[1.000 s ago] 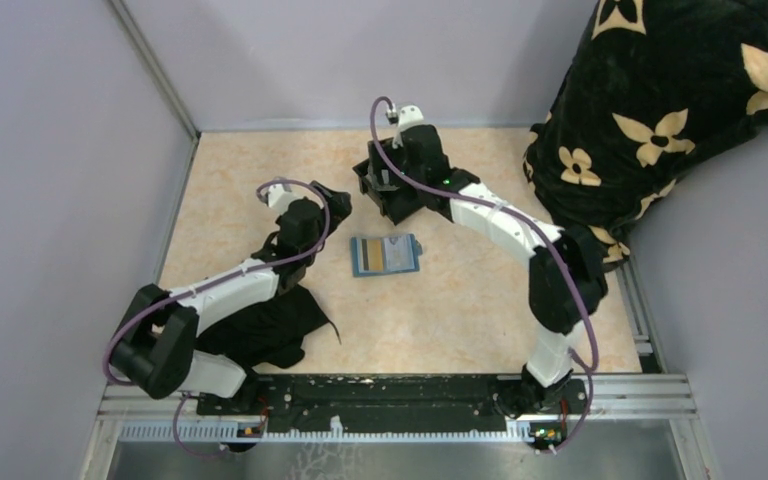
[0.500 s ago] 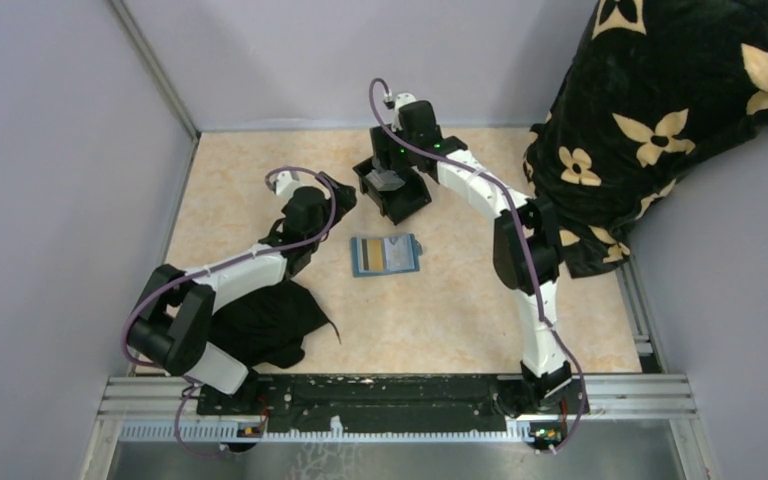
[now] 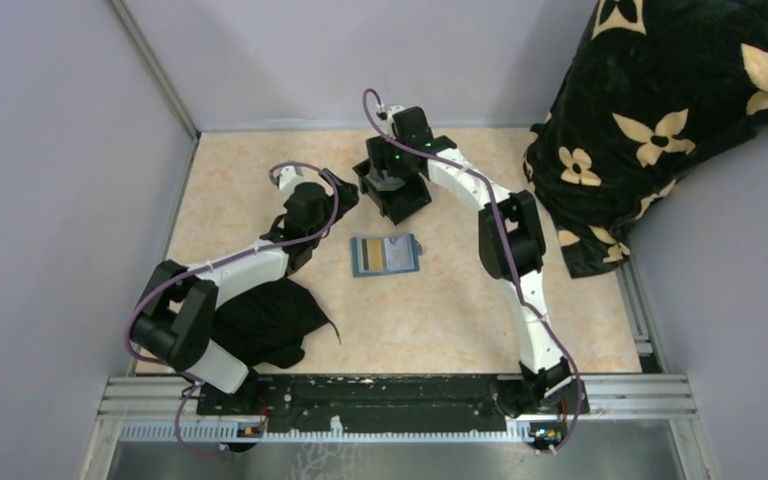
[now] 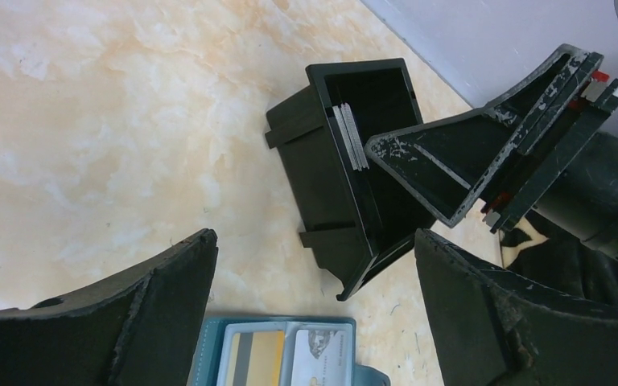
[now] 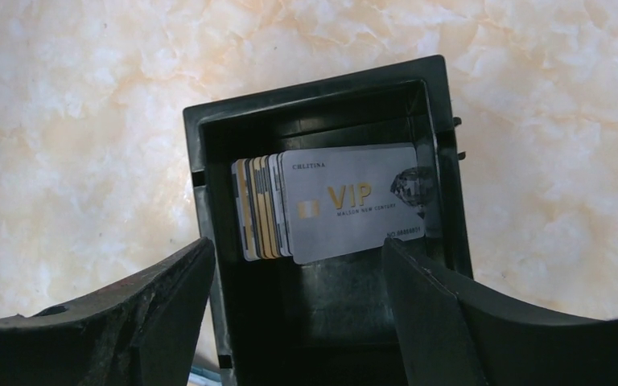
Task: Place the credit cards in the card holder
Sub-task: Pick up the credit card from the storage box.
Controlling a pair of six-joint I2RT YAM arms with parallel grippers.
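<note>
So the right gripper [image 5: 298, 249] is hovering wide open and empty over the black tray [image 5: 209, 137] where the cards [image 5: 346, 201] are standing. The left gripper [image 4: 315, 237] is hanging open and empty near the wallet [image 3: 385, 254], which is lying open on the table [image 3: 460, 300].

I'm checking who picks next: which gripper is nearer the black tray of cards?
Right. The right gripper hangs open directly over the black tray; the left gripper sits open beside it, not touching.

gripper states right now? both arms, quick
Left gripper: open, holding nothing.
Right gripper: open, holding nothing, poised over the cards in the black tray.
</note>
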